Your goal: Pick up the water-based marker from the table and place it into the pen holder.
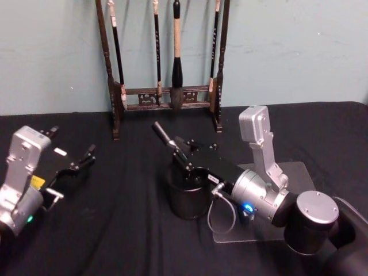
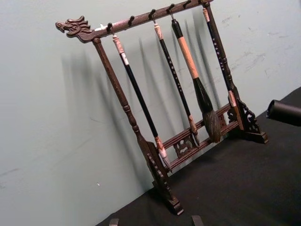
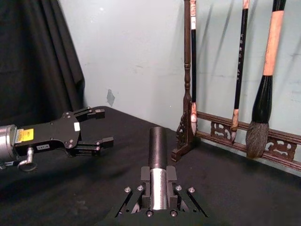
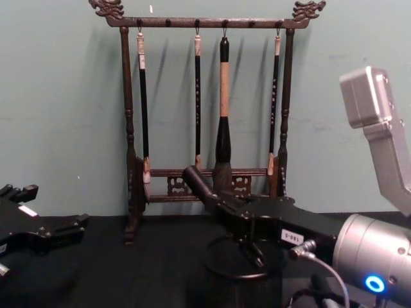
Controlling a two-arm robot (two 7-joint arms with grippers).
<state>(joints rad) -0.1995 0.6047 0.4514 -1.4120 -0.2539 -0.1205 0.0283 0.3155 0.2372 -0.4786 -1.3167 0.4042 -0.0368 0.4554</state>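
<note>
My right gripper (image 1: 184, 156) is shut on the water-based marker (image 1: 163, 135), a silver barrel with a black cap. In the right wrist view the marker (image 3: 158, 149) sticks out from between the jaws of the right gripper (image 3: 158, 178). It is held tilted, cap end up and away, just above the mouth of the pen holder (image 1: 187, 201), a round black mesh cup on the table (image 1: 115, 230). In the chest view the marker (image 4: 196, 181) hangs over the holder's rim (image 4: 239, 274). My left gripper (image 1: 73, 142) rests open and empty at the left.
A dark wooden calligraphy-brush rack (image 1: 167, 98) with several hanging brushes stands against the wall behind the holder. A grey flat plate (image 1: 299, 172) lies on the table to the right, under my right arm. Bare black tabletop lies between the left gripper and the holder.
</note>
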